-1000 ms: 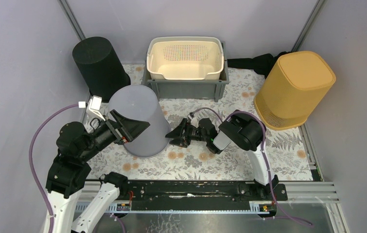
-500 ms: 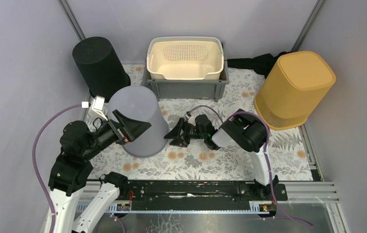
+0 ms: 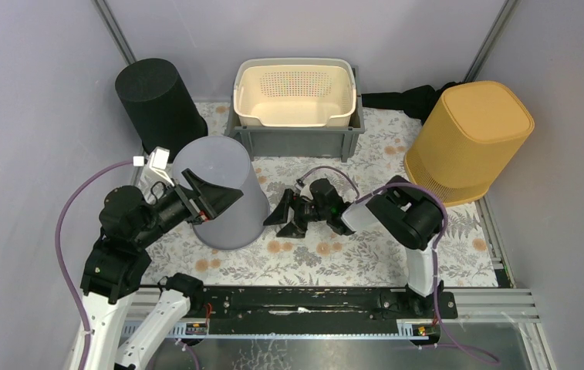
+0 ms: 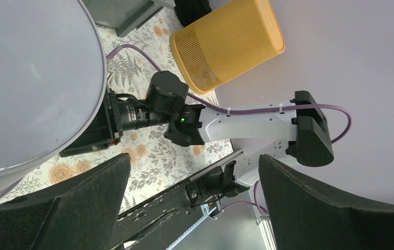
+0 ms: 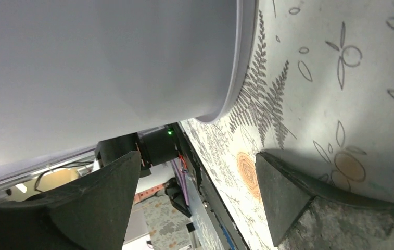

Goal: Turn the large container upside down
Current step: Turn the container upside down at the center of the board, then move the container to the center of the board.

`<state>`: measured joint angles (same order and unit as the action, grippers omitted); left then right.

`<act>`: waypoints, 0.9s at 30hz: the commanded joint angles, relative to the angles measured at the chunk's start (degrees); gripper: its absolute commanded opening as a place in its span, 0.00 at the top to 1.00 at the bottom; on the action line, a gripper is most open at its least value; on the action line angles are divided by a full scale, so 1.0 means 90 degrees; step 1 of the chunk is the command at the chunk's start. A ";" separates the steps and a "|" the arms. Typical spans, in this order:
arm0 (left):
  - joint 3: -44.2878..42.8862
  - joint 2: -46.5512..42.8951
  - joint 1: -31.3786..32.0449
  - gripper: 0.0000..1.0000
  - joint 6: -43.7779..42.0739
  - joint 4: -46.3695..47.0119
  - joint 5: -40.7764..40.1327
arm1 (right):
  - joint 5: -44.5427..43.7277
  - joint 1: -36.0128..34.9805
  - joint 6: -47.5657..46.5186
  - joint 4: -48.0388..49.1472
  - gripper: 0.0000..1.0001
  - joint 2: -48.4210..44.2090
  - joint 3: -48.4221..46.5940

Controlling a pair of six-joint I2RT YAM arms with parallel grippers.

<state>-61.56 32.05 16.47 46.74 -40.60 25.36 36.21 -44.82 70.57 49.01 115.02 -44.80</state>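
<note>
The large container [image 3: 223,193] is a grey tub standing on its rim on the flowered mat, flat base up. It fills the left of the left wrist view [image 4: 28,78] and the top of the right wrist view [image 5: 106,62]. My left gripper [image 3: 215,202] hovers open at its upper left side, and my right arm, the yellow bin, the floor and rail show between its fingers [image 4: 193,161]. My right gripper [image 3: 281,220] is open low beside the tub's right side, just apart from the wall. One finger [image 5: 299,198] rests against the mat, and its jaws [image 5: 197,156] hold nothing.
A black bin [image 3: 157,100] stands upside down at the back left. At the back middle a cream basket [image 3: 295,94] sits in a grey crate [image 3: 296,140]. A yellow ribbed bin [image 3: 470,142] stands upside down at the right. The black rail [image 3: 288,301] runs along the near edge.
The right gripper has opened wider and drawn back a little from the grey tub's side. The left gripper has barely moved and stays open. The tub has not moved.
</note>
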 commanded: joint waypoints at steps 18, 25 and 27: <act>0.0025 0.0070 0.0035 0.00 -0.0070 0.0363 0.0116 | -0.0681 0.0033 -0.2349 -0.2532 0.06 -0.1968 -0.0639; -0.0032 0.0166 0.0035 0.00 -0.0120 0.0370 0.0121 | -0.0729 0.0034 -0.2288 -0.2181 0.16 -0.1896 -0.0879; -0.0053 0.0159 0.0035 0.00 -0.0125 0.0369 0.0113 | -0.0773 0.0030 -0.2131 -0.1949 0.21 -0.1804 -0.0926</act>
<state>-60.90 33.19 16.47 46.68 -39.70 25.54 30.70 -44.82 51.20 26.24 99.15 -49.87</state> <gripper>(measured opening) 0.998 0.828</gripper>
